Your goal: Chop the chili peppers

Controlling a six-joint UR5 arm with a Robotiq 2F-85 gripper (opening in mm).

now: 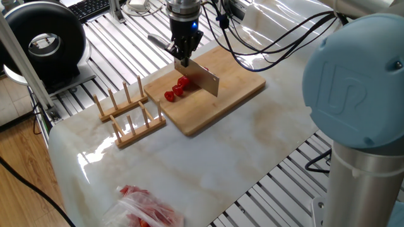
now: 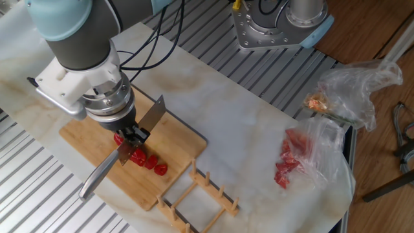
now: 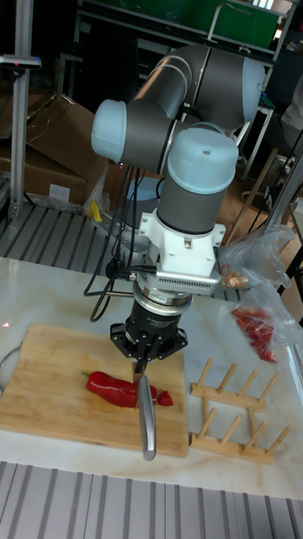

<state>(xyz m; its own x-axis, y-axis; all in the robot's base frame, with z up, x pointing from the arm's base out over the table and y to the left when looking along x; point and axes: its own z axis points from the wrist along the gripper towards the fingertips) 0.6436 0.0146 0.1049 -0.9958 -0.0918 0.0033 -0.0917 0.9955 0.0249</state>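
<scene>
Chopping partly done.
Gripper (image 3: pixel 140 364) clamps knife (image 1: pixel 202 78) mid-frame; red chunks (image 1: pixel 176 89) lie cut, pepper body (image 3: pixel 111 386) remains whole.

- A black two-finger gripper (image 3: pixel 145 358) clamps a silver-handled knife (image 3: pixel 146 414) above a bamboo cutting board (image 3: pixel 50 396).
- A glossy red chili pepper (image 3: pixel 114 387) lies on the board beneath it.
- A wooden rack (image 3: pixel 234 413) stands just beside the board.
</scene>
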